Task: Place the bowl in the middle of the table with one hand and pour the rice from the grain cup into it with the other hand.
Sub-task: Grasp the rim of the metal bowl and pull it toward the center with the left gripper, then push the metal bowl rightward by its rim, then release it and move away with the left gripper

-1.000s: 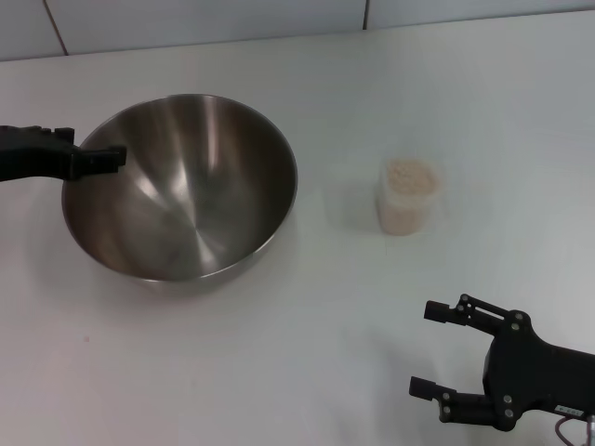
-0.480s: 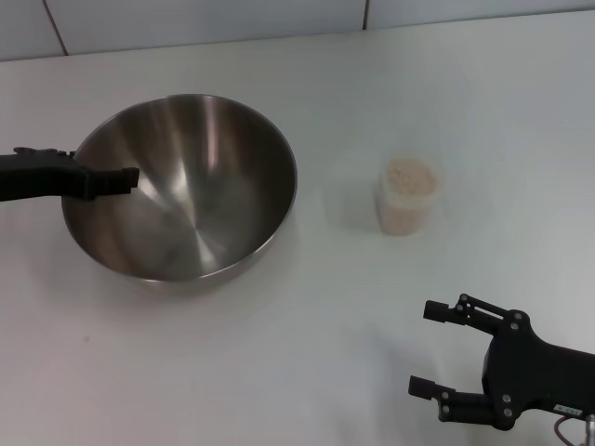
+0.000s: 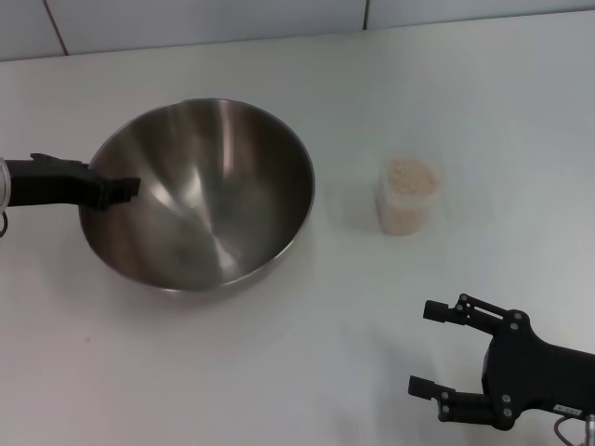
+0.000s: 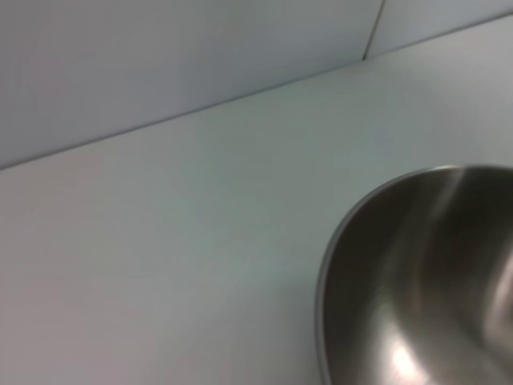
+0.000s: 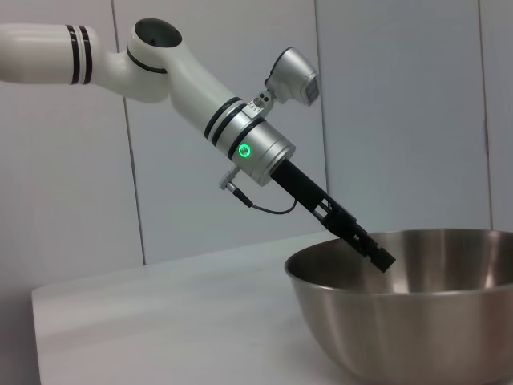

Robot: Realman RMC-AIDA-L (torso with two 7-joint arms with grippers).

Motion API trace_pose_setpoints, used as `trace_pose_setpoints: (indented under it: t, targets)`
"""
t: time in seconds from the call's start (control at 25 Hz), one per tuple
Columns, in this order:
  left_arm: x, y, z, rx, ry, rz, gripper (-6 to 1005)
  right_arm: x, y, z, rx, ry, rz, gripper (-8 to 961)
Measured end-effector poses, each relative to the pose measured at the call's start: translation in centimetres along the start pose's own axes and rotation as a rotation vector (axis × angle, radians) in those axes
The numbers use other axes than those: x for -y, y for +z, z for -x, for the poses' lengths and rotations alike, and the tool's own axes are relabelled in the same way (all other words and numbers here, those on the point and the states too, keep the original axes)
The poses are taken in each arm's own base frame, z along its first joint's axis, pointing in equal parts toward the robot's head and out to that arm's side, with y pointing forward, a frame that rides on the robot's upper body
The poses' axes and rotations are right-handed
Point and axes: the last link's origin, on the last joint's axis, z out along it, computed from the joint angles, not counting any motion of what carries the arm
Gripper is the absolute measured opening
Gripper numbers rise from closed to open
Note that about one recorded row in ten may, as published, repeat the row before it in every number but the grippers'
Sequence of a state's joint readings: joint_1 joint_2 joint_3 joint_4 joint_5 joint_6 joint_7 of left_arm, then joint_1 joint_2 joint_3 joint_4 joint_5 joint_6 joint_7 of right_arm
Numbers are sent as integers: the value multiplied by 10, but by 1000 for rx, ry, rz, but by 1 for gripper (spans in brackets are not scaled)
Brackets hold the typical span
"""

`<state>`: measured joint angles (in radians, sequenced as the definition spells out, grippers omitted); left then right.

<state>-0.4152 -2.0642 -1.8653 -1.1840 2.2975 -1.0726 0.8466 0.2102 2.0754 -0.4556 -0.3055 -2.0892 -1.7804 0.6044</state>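
The steel bowl [image 3: 218, 200] sits left of centre on the white table [image 3: 279, 372], tipped slightly. My left gripper [image 3: 119, 189] reaches in from the left and is closing on the bowl's left rim. In the right wrist view the left gripper [image 5: 377, 255] meets the rim of the bowl [image 5: 417, 313] from above. In the left wrist view only part of the bowl [image 4: 425, 281] appears. The clear grain cup [image 3: 407, 197], full of beige rice [image 3: 411, 175], stands upright right of the bowl. My right gripper [image 3: 426, 347] is open near the front right, apart from the cup.
A wall seam runs along the table's far edge [image 3: 186, 42]. Bare tabletop lies between the bowl and the cup and across the front. The left arm's white links [image 5: 184, 72] rise above the table beyond the bowl.
The left gripper has moved right and toward the front, and the bowl has shifted right with it. The right gripper and the cup have not moved.
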Motion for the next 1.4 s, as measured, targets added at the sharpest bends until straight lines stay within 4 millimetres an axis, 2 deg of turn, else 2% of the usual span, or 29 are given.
trace_pose_setpoints:
  t: [0.08,0.2,0.6,0.96,1.04,1.08,1.2,1.28,1.4]
  targets:
    - [0,2,-1,11,11,-2,530,0,0,0,1,1,0,839]
    - [-1,2,-3,9,16,1,267,0,0,0,1,2,-1,839]
    - [-7,3,-13,16,33,37,14,-1,-1,0,0,3,-3,839]
    - [-9,-2,-28,4,39,71,41,-1,-1,0,0,2,-2,840]
    - [-12,-3,-35,-4,38,94,47,-1,-1,-1,0,3,-3,840]
    - [-20,-1,-57,-26,56,142,49,-1,-1,-1,0,3,-3,840]
    - [-21,0,-60,-26,61,148,58,-1,0,0,0,3,-1,840]
    - [-28,12,-74,-20,81,166,64,0,0,0,1,3,0,840]
    - [-30,20,-78,-8,91,165,73,-1,0,0,1,3,0,840]
